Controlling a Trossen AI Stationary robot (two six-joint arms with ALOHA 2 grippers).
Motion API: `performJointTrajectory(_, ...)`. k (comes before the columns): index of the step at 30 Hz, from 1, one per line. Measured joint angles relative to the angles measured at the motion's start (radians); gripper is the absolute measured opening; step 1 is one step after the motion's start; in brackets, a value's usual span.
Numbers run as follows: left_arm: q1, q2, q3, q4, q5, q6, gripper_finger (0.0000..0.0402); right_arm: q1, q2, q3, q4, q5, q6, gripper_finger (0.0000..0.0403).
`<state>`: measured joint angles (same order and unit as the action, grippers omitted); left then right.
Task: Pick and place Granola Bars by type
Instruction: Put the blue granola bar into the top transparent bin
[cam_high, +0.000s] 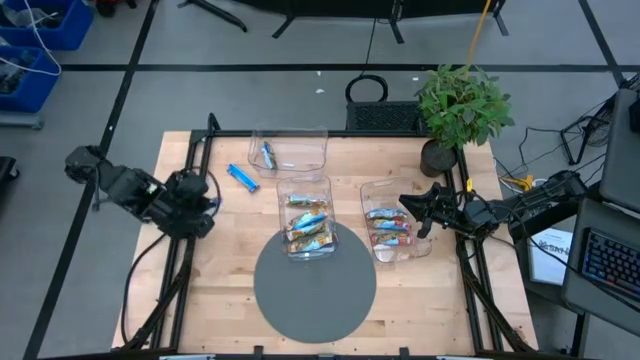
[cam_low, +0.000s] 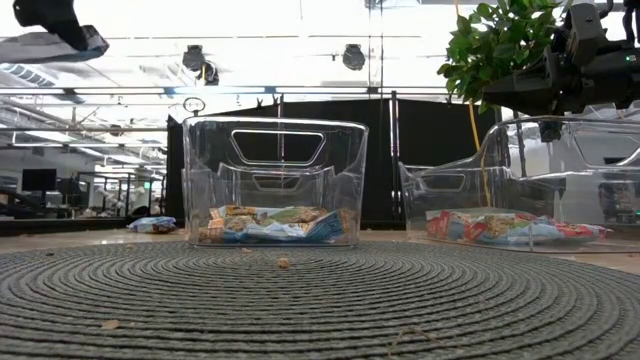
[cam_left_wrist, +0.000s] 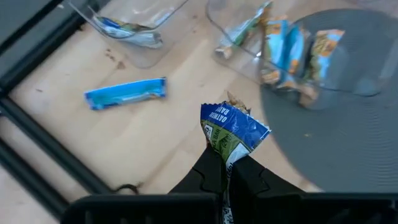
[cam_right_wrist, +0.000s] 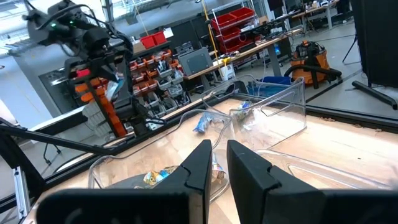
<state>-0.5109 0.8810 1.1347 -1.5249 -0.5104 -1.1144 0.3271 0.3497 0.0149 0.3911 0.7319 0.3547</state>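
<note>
Nearest you in the high view is the round grey mat (cam_high: 315, 290) at bottom centre. Just above it, your middle clear bin (cam_high: 306, 215) overlaps the mat's upper edge and holds a heap of tan bars with light-blue markings (cam_high: 308, 228). To its right, a second bin (cam_high: 392, 222) holds tan bars marked in red (cam_high: 388, 230).

At left centre, your left gripper (cam_left_wrist: 225, 176) is clamped on a bar (cam_left_wrist: 231, 132) with a crinkled wrapper, blue at the end and green below, printed in white. At right centre, your right gripper (cam_high: 420, 211) sits at the right bin's edge, its fingers (cam_right_wrist: 198, 165) a small gap apart and holding nothing.

Farther up, one bright blue bar (cam_high: 242, 178) lies flat on the bare wood, near the far bin (cam_high: 290, 150), which holds another blue bar (cam_high: 267, 155).
</note>
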Motion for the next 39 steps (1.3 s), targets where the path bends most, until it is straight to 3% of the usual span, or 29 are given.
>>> performJointTrajectory(10, 0.31, 0.05, 0.042, 0.134, 0.138, 0.496, 0.0007, 0.0, 0.0, 0.0, 0.0, 0.0, 0.0, 0.0045)
performJointTrajectory(19, 0.565, 0.187, 0.24, 0.176, 0.171, 0.76, 0.0007, 0.0, 0.0, 0.0, 0.0, 0.0, 0.0, 0.0045)
performJointTrajectory(27, 0.794, 0.38, 0.456, 0.173, 0.177, 0.81, 0.0007, 0.0, 0.0, 0.0, 0.0, 0.0, 0.0, 0.0045)
performJointTrajectory(39, 1.093, 0.717, 0.714, 0.2, 0.231, 0.755, 0.0007, 0.0, 0.0, 0.0, 0.0, 0.0, 0.0, 0.0045)
